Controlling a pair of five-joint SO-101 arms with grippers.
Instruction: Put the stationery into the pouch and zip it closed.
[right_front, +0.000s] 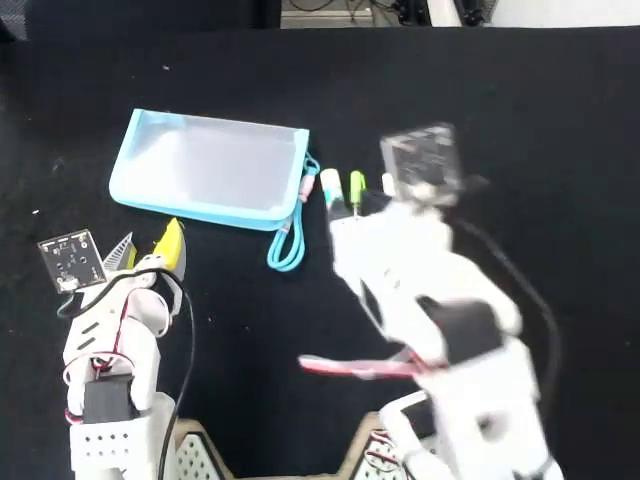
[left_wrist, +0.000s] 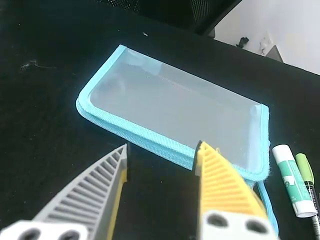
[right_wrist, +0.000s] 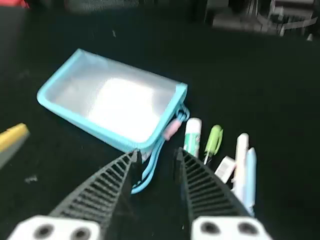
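Two grippers stand open and empty near a flat rectangular pouch (right_front: 210, 165) on the black cloth table (right_front: 500, 100). The pouch has a translucent, frosted face edged in woven light-blue binding, with rounded corners.

From above, the left gripper (right_front: 147, 247) sits just short of the pouch's near long edge. Its own wrist view shows the ribbed, wedge-shaped fingers, one grey (left_wrist: 95, 185) and one yellow (left_wrist: 225, 185), spread apart with bare cloth between them.

The right wrist view has the right gripper (right_wrist: 156, 155), its black ribbed fingers parted, over the pouch's blue cord loop (right_wrist: 147, 172). That view also gives the stationery row beside the pouch's short end, well clear of the pouch mouth:
- a white glue stick (right_wrist: 191, 135) with green print
- a green marker (right_wrist: 212, 142)
- a white pen (right_wrist: 241, 155)
- a pale blue pen (right_wrist: 250, 172)
- a small white block (right_wrist: 225, 167), possibly an eraser

In the high view the right arm (right_front: 440, 300) covers most of the row. A pink zip tab (right_wrist: 172, 129) lies at the pouch corner.
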